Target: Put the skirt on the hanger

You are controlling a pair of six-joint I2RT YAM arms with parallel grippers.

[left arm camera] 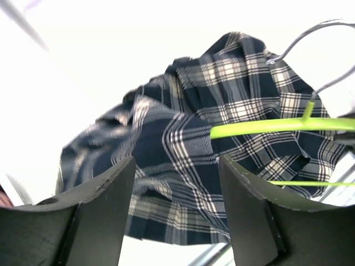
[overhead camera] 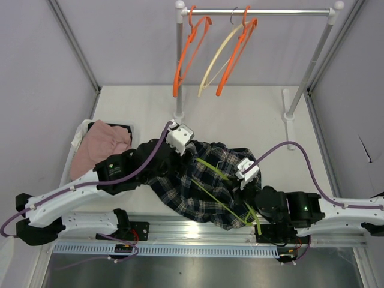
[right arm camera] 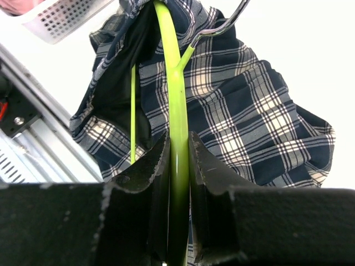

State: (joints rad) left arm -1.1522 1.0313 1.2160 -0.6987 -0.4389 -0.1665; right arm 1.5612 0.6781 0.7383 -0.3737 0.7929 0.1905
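The skirt (overhead camera: 191,193) hides part of the green hanger (overhead camera: 213,168).

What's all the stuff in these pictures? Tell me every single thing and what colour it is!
skirt: one, navy and white checks, crumpled mid-table
green hanger: one, lime green, held up by the right end effector, partly tucked into the skirt
orange hangers: two, orange, hanging on the rail at the back
cream hanger: one, cream, hanging between the orange ones
clothes rail: one, silver and white, standing at the table's back
basket: one, white, table's left edge
pink cloth: one, pink, in the basket
table: one, white, under everything
left end effector: one, black, open, over the skirt
right end effector: one, black, shut on the green hanger
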